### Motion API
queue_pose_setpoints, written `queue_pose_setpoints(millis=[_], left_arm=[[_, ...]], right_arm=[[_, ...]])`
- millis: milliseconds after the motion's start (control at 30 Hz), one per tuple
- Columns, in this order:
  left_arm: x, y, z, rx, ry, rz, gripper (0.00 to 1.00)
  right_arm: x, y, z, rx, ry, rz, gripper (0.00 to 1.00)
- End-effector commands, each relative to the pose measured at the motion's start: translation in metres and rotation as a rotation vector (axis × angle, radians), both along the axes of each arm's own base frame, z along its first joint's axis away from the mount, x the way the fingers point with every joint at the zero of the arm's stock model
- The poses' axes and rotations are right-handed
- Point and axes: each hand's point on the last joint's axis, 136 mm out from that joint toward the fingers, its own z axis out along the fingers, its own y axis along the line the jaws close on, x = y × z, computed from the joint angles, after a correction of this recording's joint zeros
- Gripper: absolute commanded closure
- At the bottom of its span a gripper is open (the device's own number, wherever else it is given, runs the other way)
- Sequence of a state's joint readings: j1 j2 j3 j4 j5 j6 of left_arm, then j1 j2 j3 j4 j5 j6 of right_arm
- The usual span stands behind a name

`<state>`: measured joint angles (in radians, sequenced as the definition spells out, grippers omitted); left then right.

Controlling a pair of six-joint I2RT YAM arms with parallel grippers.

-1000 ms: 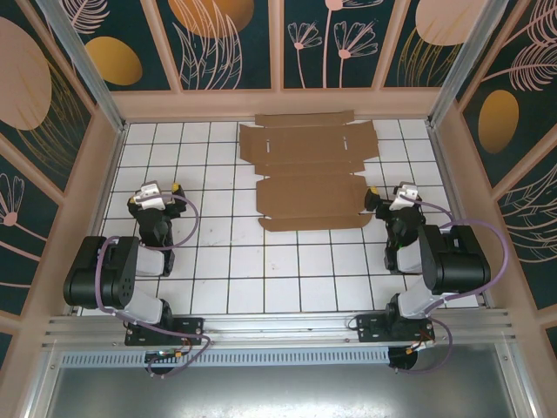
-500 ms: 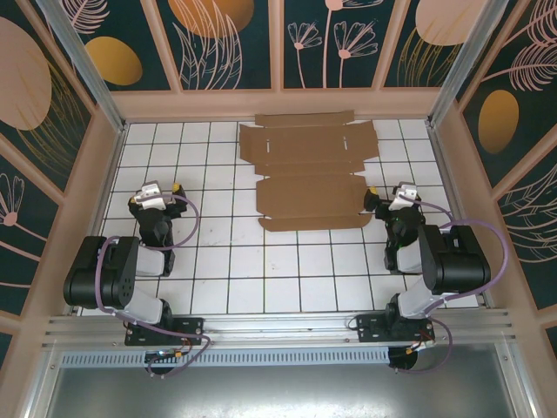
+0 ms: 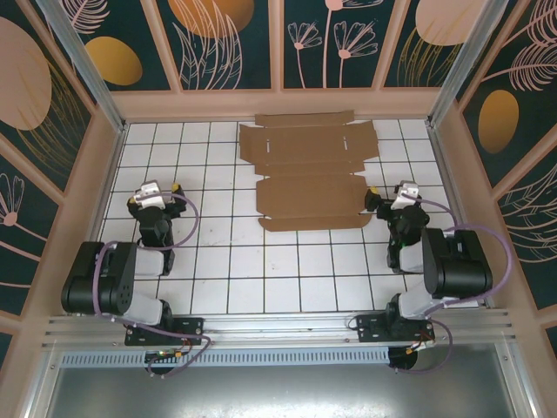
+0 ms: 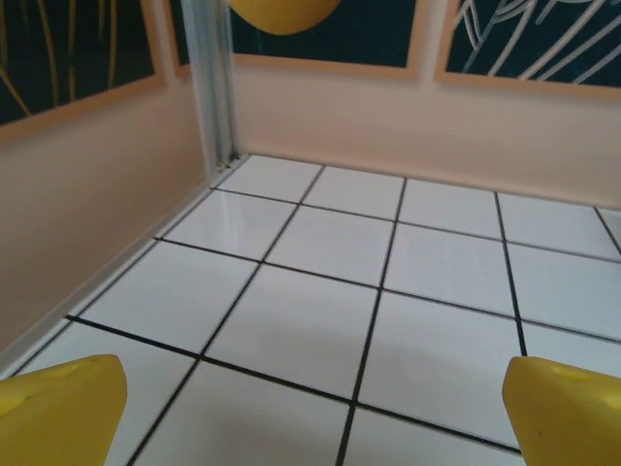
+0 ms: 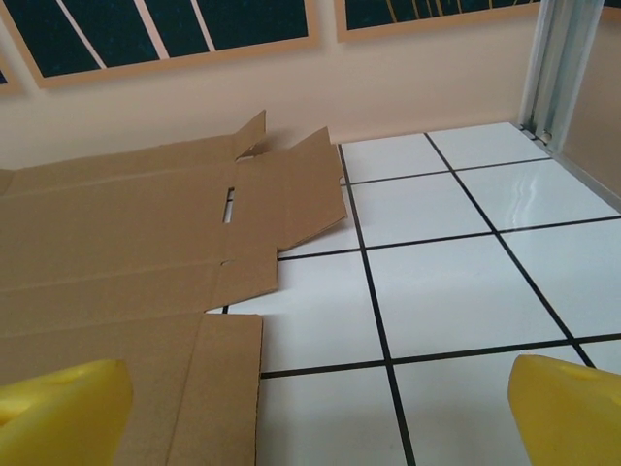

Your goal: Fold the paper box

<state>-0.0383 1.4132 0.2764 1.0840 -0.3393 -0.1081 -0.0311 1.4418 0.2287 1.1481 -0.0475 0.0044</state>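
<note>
Paper box, location: I see the paper box [image 3: 309, 174] lying on the white tiled table [image 3: 261, 270], at the far middle. Its rear flaps sit close against the back wall [image 3: 278, 103].
Paper box, condition: All the panels I can see lie flat or nearly so. The right wrist view shows the paper box [image 5: 126, 243] with its creases, one slot and notched side flaps, the far flap tips tilting up a little. I judge that no fold has been made.
Left gripper: The left gripper [image 3: 157, 190] is spread wide and holds nothing. It sits over bare tile, well apart from the sheet. In its own view, the left gripper [image 4: 310, 427] shows only tile and the corner post between its yellow fingertips [image 4: 58, 413].
Right gripper: The right gripper [image 3: 396, 193] is also spread wide and empty, just beside the sheet's right edge without touching it. The right gripper [image 5: 310, 417] looks across the right-hand flaps past its yellow fingertips [image 5: 568, 408].
Reason for sheet placement: Between the arms, though nearer the right one, the sheet gives each arm one side to work. Lying flat, it leaves every crease exposed.
Reason for jaw state: Wide jaws suit an approach to a thin edge. I judge both arms ready, neither engaged.
Next move, judged: I would bring the right arm to the nearest side flap and the left arm inward to hold the base panel.
Risk: The light sheet may slide on the glossy tile when a flap is lifted.
</note>
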Motion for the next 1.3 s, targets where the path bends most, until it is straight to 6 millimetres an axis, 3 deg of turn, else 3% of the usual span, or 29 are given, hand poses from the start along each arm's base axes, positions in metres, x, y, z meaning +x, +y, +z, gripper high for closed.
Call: queue_pose_setpoints(millis=[0, 67, 167, 300, 400, 500, 533, 600, 633, 700, 800, 867, 1067, 1133, 1267], left_arm=[[0.007, 0.007, 0.048, -0.031, -0.05, 0.084, 0.01], [0.007, -0.01, 0.082, -0.094, -0.126, 0.021, 0.01], [0.004, -0.059, 0.133, -0.203, -0.199, -0.157, 0.01], [-0.018, -0.125, 0.178, -0.25, -0.148, -0.345, 0.01], [-0.039, -0.164, 0.187, -0.244, -0.007, -0.449, 0.01], [-0.06, -0.173, 0.181, -0.356, 0.142, -0.485, 0.01], [-0.068, -0.178, 0.193, -0.353, 0.141, -0.54, 0.01], [-0.079, -0.164, 0.188, -0.37, 0.166, -0.484, 0.01], [-0.083, -0.147, 0.185, -0.441, 0.145, -0.389, 0.01], [-0.089, -0.146, 0.171, -0.481, 0.133, -0.401, 0.01], [-0.091, -0.164, 0.151, -0.522, 0.206, -0.468, 0.01], [-0.087, -0.178, 0.13, -0.521, 0.297, -0.502, 0.04], [-0.077, -0.193, 0.07, -0.499, 0.456, -0.499, 0.09], [-0.075, -0.197, 0.062, -0.496, 0.485, -0.503, 0.1], [-0.074, -0.197, 0.057, -0.493, 0.498, -0.499, 0.12]], right_arm=[[0.007, 0.005, 0.06, -0.024, -0.083, -0.051, 0.01], [-0.002, 0.023, 0.097, -0.009, -0.161, -0.017, 0.01], [-0.021, 0.067, 0.147, -0.023, -0.251, 0.091, 0.01], [-0.046, 0.125, 0.197, 0.028, -0.27, 0.227, 0.01], [-0.057, 0.139, 0.217, 0.122, -0.175, 0.147, 0.01], [-0.063, 0.167, 0.225, 0.102, 0.013, 0.242, 0.01], [-0.066, 0.176, 0.227, 0.107, 0.061, 0.296, 0.01], [-0.067, 0.176, 0.236, 0.19, 0.07, 0.289, 0.01], [-0.065, 0.172, 0.232, 0.249, 0.062, 0.28, 0.01], [-0.062, 0.172, 0.222, 0.336, 0.088, 0.362, 0.03], [-0.028, 0.155, 0.16, 0.373, 0.328, 0.268, 0.07], [-0.012, 0.155, 0.121, 0.308, 0.396, 0.202, 0.01], [0.037, 0.152, 0.019, 0.169, 0.628, 0.079, 0.01], [0.052, 0.147, -0.014, 0.081, 0.71, 0.023, 0.01], [0.069, 0.144, -0.053, -0.016, 0.824, 0.005, 0.02]])
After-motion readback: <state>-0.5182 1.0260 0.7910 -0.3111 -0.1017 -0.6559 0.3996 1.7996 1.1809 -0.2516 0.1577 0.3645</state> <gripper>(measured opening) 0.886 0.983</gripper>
